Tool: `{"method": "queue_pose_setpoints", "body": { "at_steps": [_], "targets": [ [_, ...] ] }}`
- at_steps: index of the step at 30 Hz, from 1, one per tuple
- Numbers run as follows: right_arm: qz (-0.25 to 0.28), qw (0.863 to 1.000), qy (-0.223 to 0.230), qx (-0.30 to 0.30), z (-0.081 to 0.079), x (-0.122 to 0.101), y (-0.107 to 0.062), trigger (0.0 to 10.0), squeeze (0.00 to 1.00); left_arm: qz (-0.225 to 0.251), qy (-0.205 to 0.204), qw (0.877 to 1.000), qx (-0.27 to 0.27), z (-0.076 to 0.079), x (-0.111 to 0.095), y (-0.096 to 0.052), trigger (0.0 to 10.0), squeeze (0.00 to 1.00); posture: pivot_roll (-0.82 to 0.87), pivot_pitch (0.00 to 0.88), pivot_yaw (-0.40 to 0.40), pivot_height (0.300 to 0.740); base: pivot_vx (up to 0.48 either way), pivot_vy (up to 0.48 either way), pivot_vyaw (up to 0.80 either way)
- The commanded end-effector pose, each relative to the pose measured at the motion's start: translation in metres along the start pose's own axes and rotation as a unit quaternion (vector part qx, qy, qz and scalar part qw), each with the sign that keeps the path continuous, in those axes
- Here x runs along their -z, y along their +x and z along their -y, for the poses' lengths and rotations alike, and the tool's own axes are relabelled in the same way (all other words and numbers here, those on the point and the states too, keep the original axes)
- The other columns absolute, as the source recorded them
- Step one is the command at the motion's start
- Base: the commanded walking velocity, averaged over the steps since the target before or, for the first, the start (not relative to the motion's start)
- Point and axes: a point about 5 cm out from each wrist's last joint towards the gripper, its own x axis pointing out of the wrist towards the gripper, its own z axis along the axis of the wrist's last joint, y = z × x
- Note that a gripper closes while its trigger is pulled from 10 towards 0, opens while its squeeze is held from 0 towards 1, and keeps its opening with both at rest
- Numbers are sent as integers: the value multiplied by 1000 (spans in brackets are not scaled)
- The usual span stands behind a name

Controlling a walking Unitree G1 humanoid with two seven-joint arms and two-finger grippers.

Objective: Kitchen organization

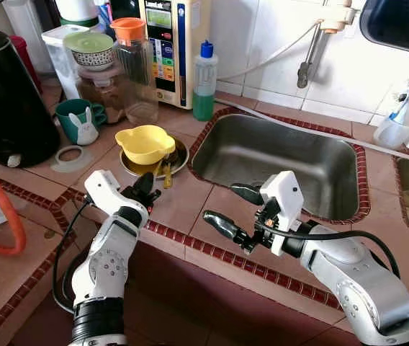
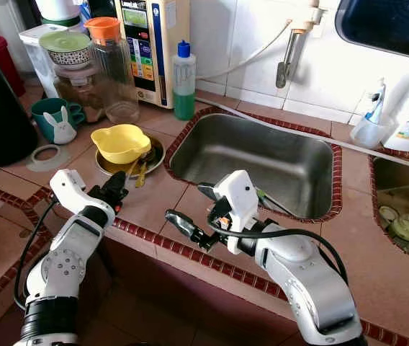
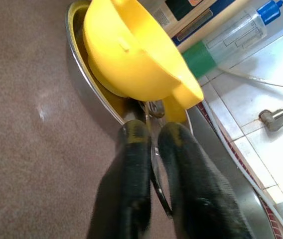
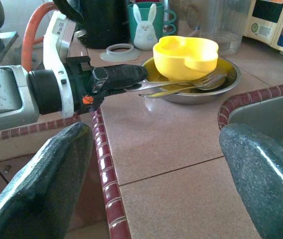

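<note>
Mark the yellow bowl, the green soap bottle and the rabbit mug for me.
yellow bowl (image 1: 144, 142), left eye view, inside of bowl.
green soap bottle (image 1: 204, 86), left eye view, clear body.
rabbit mug (image 1: 75, 114), left eye view, teal wall.

Overall light: you get bright, even daylight on the counter (image 1: 212, 198); colours read cleanly in both eye views
Glare: you see soft sheen on the white wall tiles (image 1: 276, 43) and a pale highlight inside the steel sink (image 1: 276, 162)
Shadows: you have soft, short ones under the yellow bowl (image 1: 145, 143) and along the sink's near wall; the floor below the counter edge sits darker
Sharpness: your eye views are crisp, with no motion blur
Left wrist view: the black fingers (image 3: 131, 194) up close are soft and out of focus; the bowl beyond is sharper
Right wrist view: the near fingertips (image 4: 37, 184) blur, the far counter is clear
Edges: slight bending of straight lines toward the corners
</note>
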Motion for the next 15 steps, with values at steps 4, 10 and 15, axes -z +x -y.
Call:
{"method": "queue_pose_setpoints", "body": {
  "at_steps": [4,10,15],
  "targets": [
    [5,1000,-9,-11,-4,-5,-1,10000,0,12,8,1000,8,5,-6,2,0,0,99,1,19,740,0,0,0],
    [3,1000,-10,-7,-3,-5,-1,10000,0,19,9,1000,18,14,-9,4,0,0,97,0,19,740,0,0,0],
    [3,1000,-11,-4,-2,-5,-1,10000,0,22,3,999,27,24,-12,5,0,0,99,0,17,740,0,0,0]
  ]
}}
